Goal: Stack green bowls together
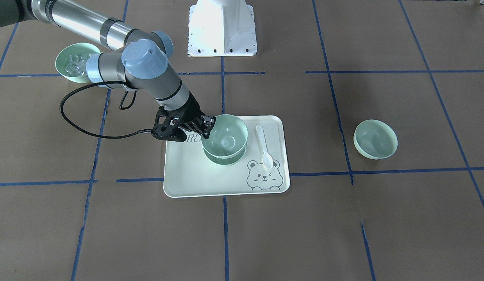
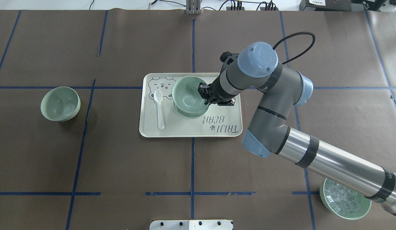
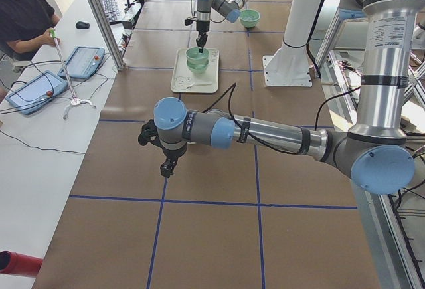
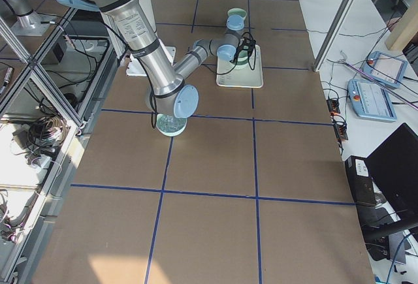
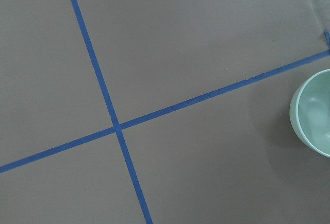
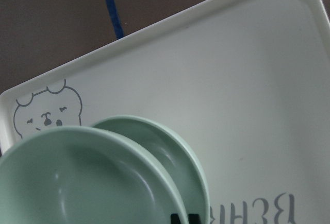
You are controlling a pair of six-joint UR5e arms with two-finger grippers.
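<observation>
My right gripper (image 1: 208, 125) is shut on the rim of one green bowl (image 1: 226, 132) and holds it over a second green bowl (image 1: 222, 159) standing on the bear-print tray (image 1: 187, 175). In the right wrist view the held bowl (image 6: 77, 177) overlaps the lower bowl (image 6: 178, 154), slightly off-centre; I cannot tell if they touch. The third green bowl (image 2: 60, 103) sits alone on the table far to my left and shows at the edge of the left wrist view (image 5: 314, 113). My left gripper (image 3: 167, 167) shows only in the exterior left view, hanging over bare table; I cannot tell its state.
A white spoon (image 2: 159, 108) lies on the tray beside the bowls. A matching green bowl with clear cubes (image 2: 345, 199) stands near my right arm's forearm. The robot's white base (image 1: 222, 27) is at the table's near edge. Blue tape lines cross the brown table.
</observation>
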